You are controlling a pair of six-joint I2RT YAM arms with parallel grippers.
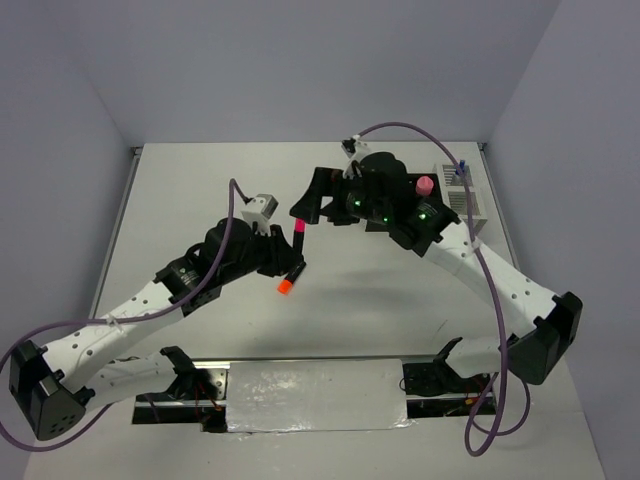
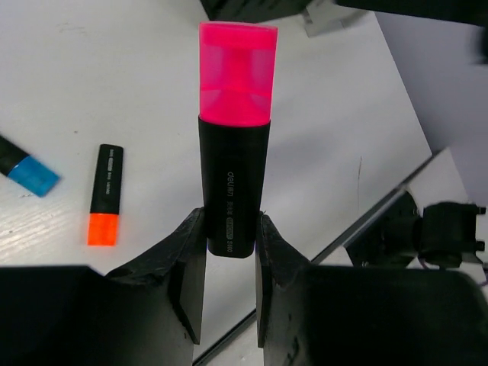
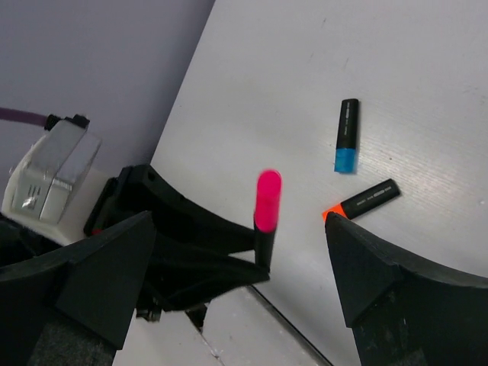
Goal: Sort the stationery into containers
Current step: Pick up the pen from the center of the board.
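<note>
1. Layout. The white surface (image 1: 200,180) carried the work. The white slatted box (image 1: 462,200) stood at its far right, partly behind the right arm. I could not make out the black organiser under that arm.

2. Tool state. The left tool (image 2: 231,252) was clamped on the pink-capped marker (image 2: 232,183). Its two pads pressed the lowest part of the dark barrel from either side. The right tool (image 1: 315,205) stood fully apart and carried nothing.

3. Position of the item. The pink-capped marker was clear of the surface and stood out from the left tool cap first. In the right wrist view it sat between the spread fingers of the right tool and beyond their tips, touching neither.

4. Handling, as I judged it.
- The marker was light and rigid, with a smooth plastic barrel that could slip under a weak grip.
- The grip at the tail end left most of its length unsupported, so I expected it to pivot if it were bumped.
- I judged the dark barrel the place to hold, across its flatter faces. The cap might pull off.

5. Loose items. The orange-capped marker (image 2: 105,194) and the blue-capped marker (image 2: 27,171) lay flat on the surface near each other, not touching.
</note>
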